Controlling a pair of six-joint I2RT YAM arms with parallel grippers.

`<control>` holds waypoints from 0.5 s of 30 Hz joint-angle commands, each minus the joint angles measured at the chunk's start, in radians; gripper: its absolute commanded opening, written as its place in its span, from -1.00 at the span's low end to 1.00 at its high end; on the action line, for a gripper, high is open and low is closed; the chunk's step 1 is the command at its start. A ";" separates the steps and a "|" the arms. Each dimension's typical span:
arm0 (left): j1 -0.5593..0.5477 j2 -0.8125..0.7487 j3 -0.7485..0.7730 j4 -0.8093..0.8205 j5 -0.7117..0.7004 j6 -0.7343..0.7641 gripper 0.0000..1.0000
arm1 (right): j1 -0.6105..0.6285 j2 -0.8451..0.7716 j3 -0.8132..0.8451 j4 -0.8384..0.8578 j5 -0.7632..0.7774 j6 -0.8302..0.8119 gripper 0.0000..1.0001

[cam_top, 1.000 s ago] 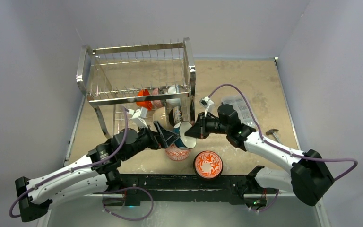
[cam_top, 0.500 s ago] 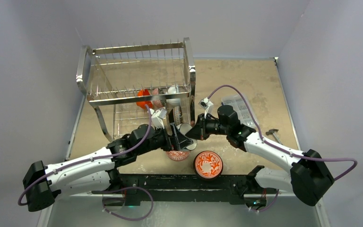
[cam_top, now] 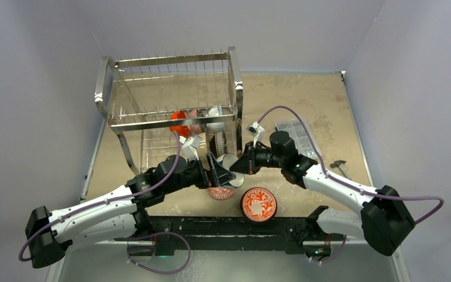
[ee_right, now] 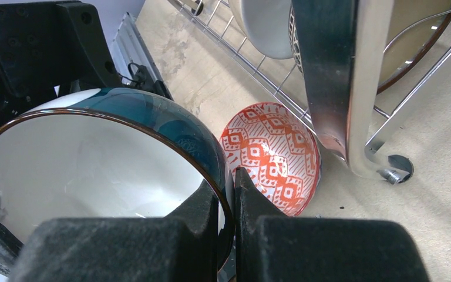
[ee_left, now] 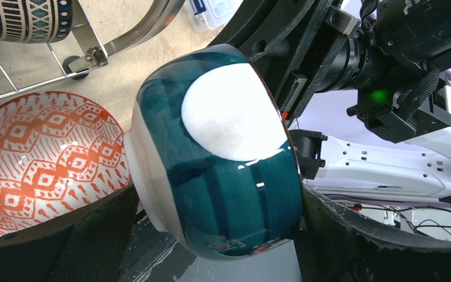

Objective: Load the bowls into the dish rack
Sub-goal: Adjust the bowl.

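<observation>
Two arms meet in front of the dish rack (cam_top: 236, 94), with one teal bowl (ee_left: 223, 176) between them. The bowl is tipped on its side in the air, near the rack's near right leg. The right gripper (ee_right: 230, 188) is pinched tight on the bowl's brown rim, one finger inside the white interior and one outside. The left gripper (cam_top: 222, 171) is spread wide, its two fingers flanking the same bowl; I can't tell whether they touch it.

Two more bowls sit on the table (cam_top: 305, 100): a diamond-patterned orange bowl (ee_left: 41, 158) just below the held one, and a floral orange bowl (cam_top: 259, 204) beside it, nearer the arm bases.

In the rack I count at least four bowls: an orange-red bowl (cam_top: 179, 124), a pinkish bowl (cam_top: 196, 121), a white bowl (cam_top: 215, 113) and a dark patterned bowl (cam_top: 220, 143). One clear plastic box (cam_top: 293, 130) lies to the right.
</observation>
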 commanded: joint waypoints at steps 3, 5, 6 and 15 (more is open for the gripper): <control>0.030 -0.013 -0.009 0.053 0.005 -0.022 0.76 | -0.003 -0.018 0.046 0.063 -0.036 0.004 -1.00; 0.036 0.002 -0.015 0.069 0.031 -0.027 0.77 | -0.003 -0.016 0.051 0.064 -0.036 0.004 -1.00; 0.038 0.011 -0.016 0.071 0.037 -0.026 0.78 | -0.003 -0.015 0.050 0.064 -0.036 0.004 -1.00; 0.047 0.081 -0.002 0.148 0.095 -0.017 0.67 | -0.002 -0.012 0.052 0.060 -0.031 -0.002 -1.00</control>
